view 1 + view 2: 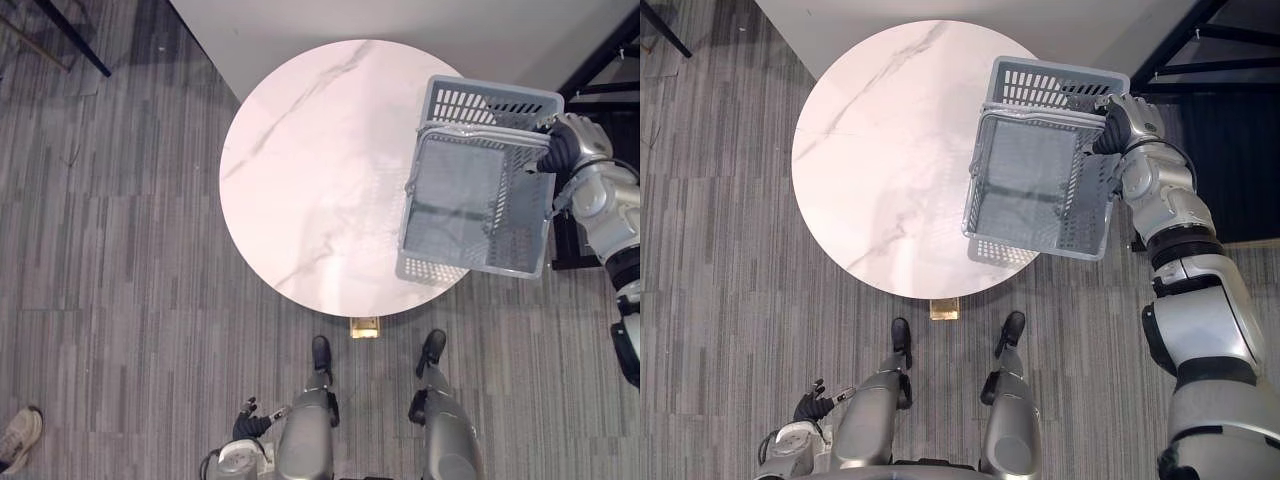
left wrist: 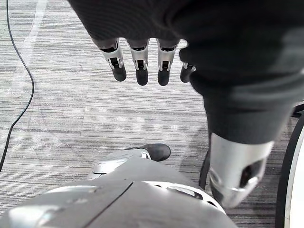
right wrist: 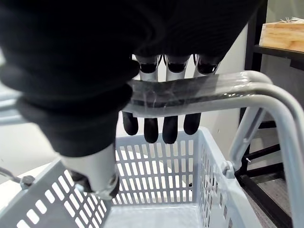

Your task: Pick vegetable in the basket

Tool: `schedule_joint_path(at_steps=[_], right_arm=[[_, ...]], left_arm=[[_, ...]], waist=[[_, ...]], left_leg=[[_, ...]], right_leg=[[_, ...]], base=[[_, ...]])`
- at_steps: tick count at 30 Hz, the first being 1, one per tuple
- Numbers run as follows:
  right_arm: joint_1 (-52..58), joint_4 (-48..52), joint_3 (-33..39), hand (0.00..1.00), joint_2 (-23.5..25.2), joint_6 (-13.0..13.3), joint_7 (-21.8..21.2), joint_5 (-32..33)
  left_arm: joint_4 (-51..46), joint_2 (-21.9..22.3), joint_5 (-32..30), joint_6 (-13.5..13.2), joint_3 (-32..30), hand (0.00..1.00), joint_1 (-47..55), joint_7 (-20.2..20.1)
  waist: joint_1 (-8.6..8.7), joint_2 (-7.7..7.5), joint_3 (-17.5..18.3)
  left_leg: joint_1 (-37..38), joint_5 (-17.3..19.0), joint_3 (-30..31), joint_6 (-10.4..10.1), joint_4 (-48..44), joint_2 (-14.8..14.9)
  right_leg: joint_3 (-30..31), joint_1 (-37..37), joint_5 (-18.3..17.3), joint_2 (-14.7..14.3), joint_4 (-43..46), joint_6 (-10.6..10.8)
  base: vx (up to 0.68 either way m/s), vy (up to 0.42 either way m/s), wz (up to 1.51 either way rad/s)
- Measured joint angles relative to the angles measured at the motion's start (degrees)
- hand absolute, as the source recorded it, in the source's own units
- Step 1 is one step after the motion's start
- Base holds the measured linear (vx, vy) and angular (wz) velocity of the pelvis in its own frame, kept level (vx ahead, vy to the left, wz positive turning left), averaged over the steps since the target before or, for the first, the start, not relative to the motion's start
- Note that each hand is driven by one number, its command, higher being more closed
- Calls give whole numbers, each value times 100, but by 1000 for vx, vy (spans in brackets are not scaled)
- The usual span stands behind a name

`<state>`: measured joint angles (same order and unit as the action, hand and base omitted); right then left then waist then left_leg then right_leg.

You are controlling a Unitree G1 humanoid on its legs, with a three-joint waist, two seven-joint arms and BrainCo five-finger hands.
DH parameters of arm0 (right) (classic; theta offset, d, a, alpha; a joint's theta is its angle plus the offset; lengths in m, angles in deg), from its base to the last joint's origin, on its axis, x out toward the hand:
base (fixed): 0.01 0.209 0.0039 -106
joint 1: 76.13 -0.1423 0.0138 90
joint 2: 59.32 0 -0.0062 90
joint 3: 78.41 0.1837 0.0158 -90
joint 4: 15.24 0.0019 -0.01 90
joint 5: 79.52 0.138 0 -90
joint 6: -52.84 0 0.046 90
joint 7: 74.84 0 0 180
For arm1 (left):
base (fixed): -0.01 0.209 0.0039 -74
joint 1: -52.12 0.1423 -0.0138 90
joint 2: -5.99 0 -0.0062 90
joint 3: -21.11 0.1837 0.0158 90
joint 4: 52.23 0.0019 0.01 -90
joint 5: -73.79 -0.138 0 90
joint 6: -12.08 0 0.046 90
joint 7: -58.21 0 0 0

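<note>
Right wrist view: my right hand (image 3: pixel 169 130) is curled round the handles (image 3: pixel 199 90) of the grey basket (image 1: pixel 1040 88) over the worktop (image 1: pixel 880 150) edge; my left hand (image 2: pixel 140 66) hangs low, fingers relaxed.

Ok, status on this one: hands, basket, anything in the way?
Right hand closing on the basket handle. Basket empty, resting on the table's right side. Left hand open, low over the floor. Nothing in the way.

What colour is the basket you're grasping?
Light grey, with slotted walls. The basket rests on the table's right edge; the left eye view shows it best.
</note>
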<state>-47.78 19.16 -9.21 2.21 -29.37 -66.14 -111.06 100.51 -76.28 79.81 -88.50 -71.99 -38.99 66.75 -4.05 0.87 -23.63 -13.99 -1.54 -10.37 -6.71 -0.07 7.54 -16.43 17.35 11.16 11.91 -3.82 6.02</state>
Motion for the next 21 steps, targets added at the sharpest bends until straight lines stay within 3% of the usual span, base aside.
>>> schedule_joint_path(at_steps=[15,21], right_arm=[[94,-157,-9,100,175,9,-48,-458],[202,-60,-351,100,167,127,-174,-465]], left_arm=[[6,-22,-14,15,111,0,-38,10],[7,-27,-56,76,114,0,-39,-3]], waist=[[-75,1,1],[-74,0,1]], left_leg=[[71,-8,32,12,-10,-30],[126,-32,135,10,-4,-19]], right_leg=[[40,-69,54,23,-9,-52],[-18,-176,51,8,-10,-51]], base=[[10,2,0],[5,1,5]])
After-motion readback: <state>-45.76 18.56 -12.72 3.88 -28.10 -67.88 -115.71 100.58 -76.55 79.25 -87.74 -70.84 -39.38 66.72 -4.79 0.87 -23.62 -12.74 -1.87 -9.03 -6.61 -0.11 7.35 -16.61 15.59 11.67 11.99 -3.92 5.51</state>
